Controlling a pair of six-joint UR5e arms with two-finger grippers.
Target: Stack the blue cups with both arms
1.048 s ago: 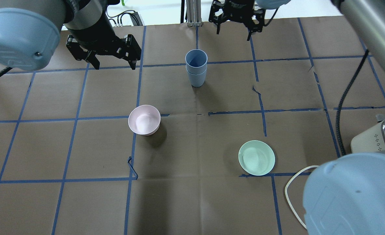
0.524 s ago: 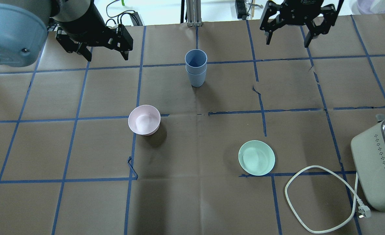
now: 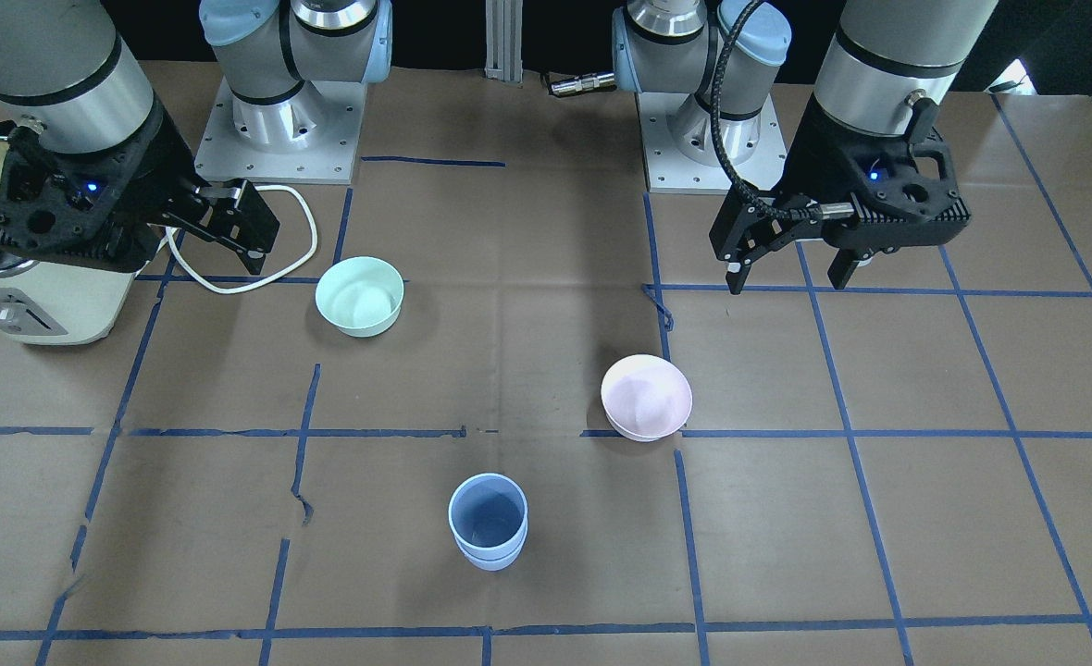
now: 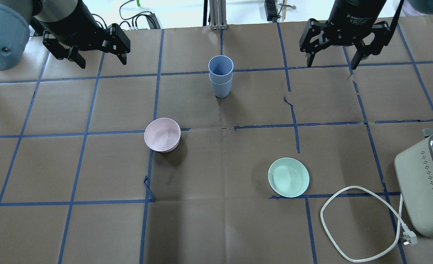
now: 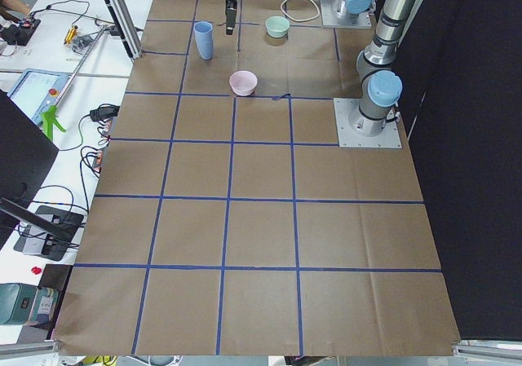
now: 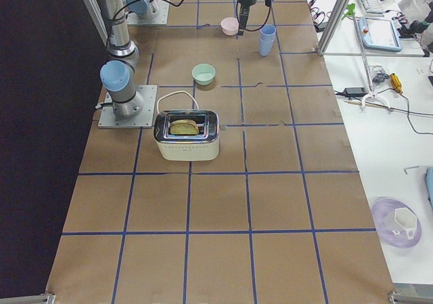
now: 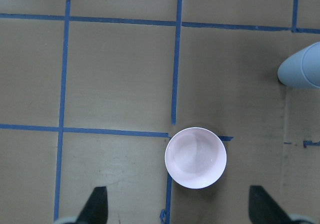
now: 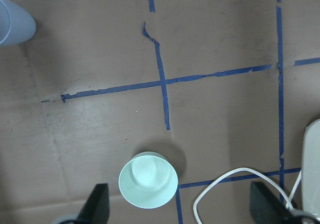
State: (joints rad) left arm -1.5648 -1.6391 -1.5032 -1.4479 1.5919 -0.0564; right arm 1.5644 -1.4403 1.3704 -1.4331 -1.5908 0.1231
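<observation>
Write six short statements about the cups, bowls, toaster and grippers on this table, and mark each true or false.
1. The blue cups stand nested, one inside the other. True.
2. The left gripper is shut on a cup. False: it is open, empty, away from the cups.
3. The pink bowl sits on the left arm's side of the cups. True.
4. The mint-green bowl rests inside the pink bowl. False: they stand apart.
5. The right gripper is open and holds nothing. True.
6. The toaster has empty slots. False: toast sits in them.
</observation>
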